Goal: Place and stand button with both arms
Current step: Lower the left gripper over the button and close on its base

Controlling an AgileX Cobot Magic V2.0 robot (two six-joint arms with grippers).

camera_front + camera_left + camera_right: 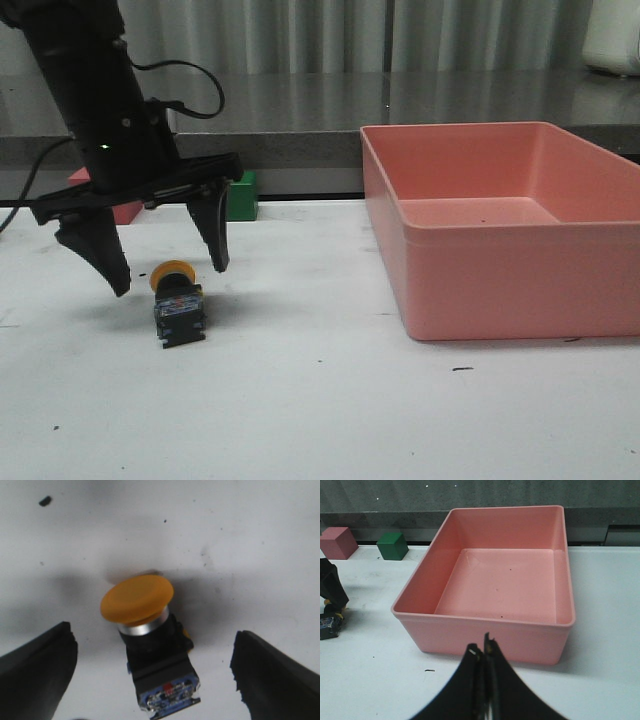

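1. Two grippers to call, and the left gripper (170,270) is the one on show: its black arm (95,95) slants down from the upper left of the front view, and the two dark fingers (212,232) hang spread wide apart with their tips just above the table (320,420).
2. Those jaws are open and hold nothing; the left wrist view shows both fingertips (35,672) flanking the button (150,645) with clear table on either side, touching neither.
3. The button (178,300) sits on the white table below and between the fingers, yellow cap toward the back, black-blue base toward the camera (lying tipped on its side, going by the wrist view).
4. Over to the right gripper (484,652): its fingers meet tip to tip, closed on nothing, hovering in front of the pink bin (485,630).
5. That pink bin (500,280) stands on the right half of the table, well apart from the button, with nothing visible inside but a few dark specks on its floor.
6. A green cube (241,196) peeks out behind the left gripper, partly hidden by a finger; a pink cube (337,542) beside it shows plainly only in the right wrist view.
7. The right arm itself is out of the front view, and the bin's right edge is cut off there.
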